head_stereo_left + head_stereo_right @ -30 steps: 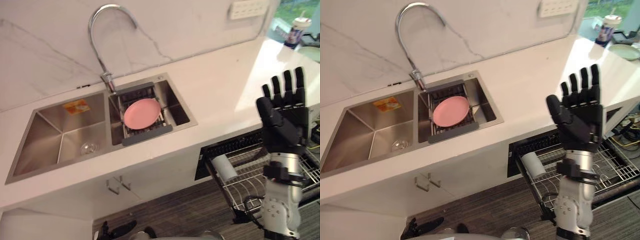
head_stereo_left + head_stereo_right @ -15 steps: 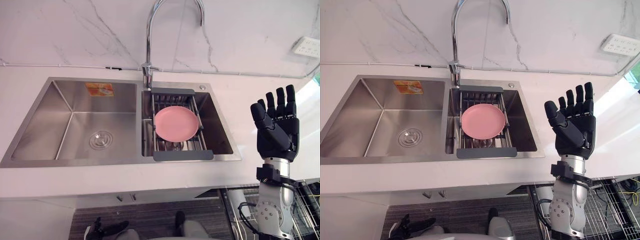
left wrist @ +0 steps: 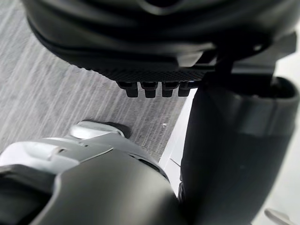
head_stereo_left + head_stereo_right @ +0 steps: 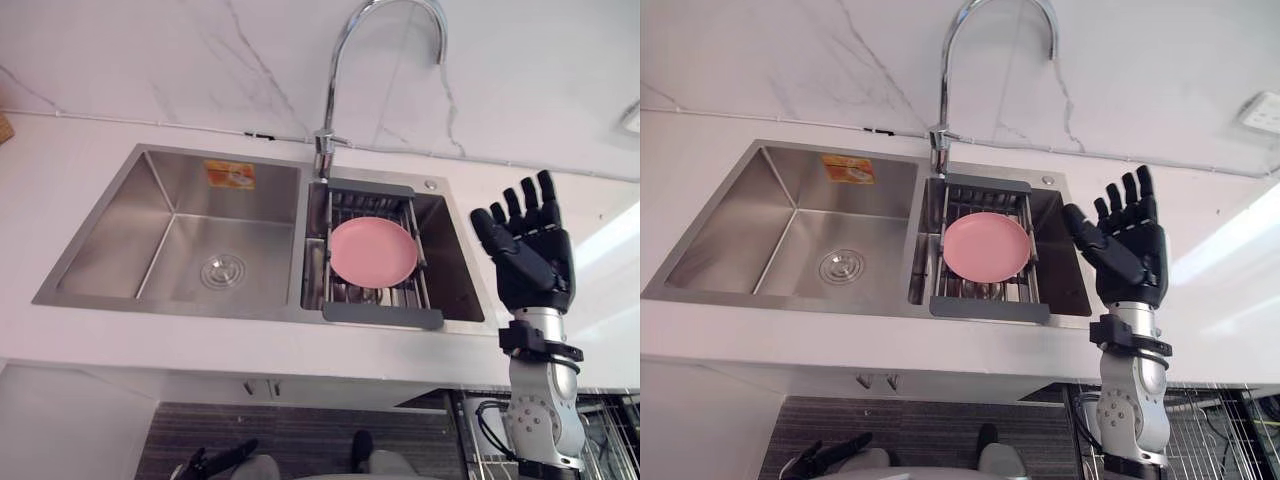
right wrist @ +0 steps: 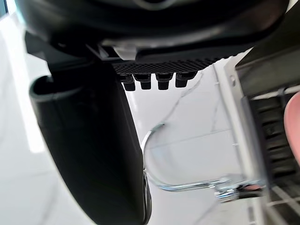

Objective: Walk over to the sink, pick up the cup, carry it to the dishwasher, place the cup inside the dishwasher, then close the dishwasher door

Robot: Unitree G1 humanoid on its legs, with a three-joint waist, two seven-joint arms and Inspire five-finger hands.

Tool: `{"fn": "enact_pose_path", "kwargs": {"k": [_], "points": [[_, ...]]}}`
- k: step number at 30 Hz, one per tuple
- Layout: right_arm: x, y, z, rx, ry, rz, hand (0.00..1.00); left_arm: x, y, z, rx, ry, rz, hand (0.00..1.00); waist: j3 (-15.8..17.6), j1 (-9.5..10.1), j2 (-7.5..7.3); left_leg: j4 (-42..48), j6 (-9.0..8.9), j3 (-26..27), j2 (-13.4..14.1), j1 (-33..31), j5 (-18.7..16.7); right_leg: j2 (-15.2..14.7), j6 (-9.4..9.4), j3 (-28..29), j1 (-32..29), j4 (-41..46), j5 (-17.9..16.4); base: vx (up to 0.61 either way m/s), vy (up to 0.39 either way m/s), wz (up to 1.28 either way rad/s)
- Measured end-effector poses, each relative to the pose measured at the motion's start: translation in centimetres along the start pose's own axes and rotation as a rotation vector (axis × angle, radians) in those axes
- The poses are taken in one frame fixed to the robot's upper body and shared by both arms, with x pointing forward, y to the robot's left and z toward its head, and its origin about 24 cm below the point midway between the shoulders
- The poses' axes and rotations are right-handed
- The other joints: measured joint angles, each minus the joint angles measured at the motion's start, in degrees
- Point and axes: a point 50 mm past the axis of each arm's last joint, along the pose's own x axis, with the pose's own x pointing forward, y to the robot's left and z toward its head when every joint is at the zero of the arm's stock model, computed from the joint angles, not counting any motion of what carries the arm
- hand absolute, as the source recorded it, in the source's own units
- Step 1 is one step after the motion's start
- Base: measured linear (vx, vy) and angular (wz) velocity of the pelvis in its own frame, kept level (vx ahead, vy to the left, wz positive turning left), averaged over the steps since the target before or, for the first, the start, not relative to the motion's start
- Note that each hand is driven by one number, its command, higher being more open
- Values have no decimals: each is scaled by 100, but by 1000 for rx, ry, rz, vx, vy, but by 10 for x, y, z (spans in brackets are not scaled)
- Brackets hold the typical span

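A steel double sink is set in the white counter. In its right basin a dark drain rack carries a pink plate. My right hand is held up over the counter just right of the sink, open, fingers straight and spread, holding nothing. The right wrist view looks past its thumb to the faucet and the plate's edge. My left hand hangs low over the grey floor, fingers straight and empty; it also shows at the bottom as dark fingers.
A tall curved faucet stands behind the divider between the basins. The left basin holds just its drain. A wire dishwasher rack juts out below the counter at the lower right. A marble wall with a socket backs the counter.
The camera has swung round to face the sink more squarely. My right hand has stayed raised and open throughout.
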Motion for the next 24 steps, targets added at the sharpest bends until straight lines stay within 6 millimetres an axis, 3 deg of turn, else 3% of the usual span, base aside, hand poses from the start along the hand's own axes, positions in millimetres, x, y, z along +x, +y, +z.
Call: {"fn": "enact_pose_path", "kwargs": {"k": [5,10,24], "points": [[11,-11,1,-370,102,72,100,0,0,-1,22,4,-36,100,-112,-15,37,-274,-26,145,-8,133,101,24,11,96,6,-179,54,47,-31,-13],[31,-15,14,-610,138,154,100,0,1,-4,33,37,-36,100,-137,-132,42,-437,-18,181,-43,226,169,1,33,64,17,-202,75,-2,-9,-4],[30,-1,1,-787,246,387,100,-1,4,-9,86,66,-42,100,-299,-263,50,-897,-60,196,-69,330,569,-28,-6,-71,-93,-240,163,-86,-29,2]]}}
